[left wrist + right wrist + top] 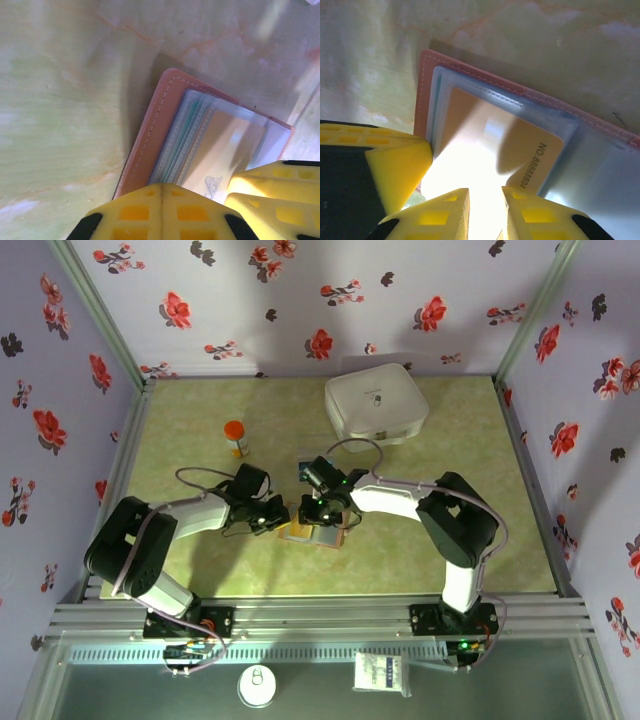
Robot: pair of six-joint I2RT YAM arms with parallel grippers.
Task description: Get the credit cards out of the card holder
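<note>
The tan-brown card holder (152,131) lies open on the green table, its blue-grey pockets up; it also shows in the top view (316,534) and the right wrist view (427,70). A yellowish credit card (485,140) marked with a number lies inside a clear pocket. Teal card edges (186,131) show in the pockets beside it. My left gripper (162,196) is shut, its tips over the holder's near edge with nothing between them. My right gripper (485,207) is open, its fingers standing over the yellowish card. The two grippers (283,519) (326,512) meet over the holder.
An orange pill bottle (236,438) stands at the back left and a white rounded square case (376,407) at the back right. A small blue thing (303,472) lies just behind the right wrist. Side walls close in the table (200,560).
</note>
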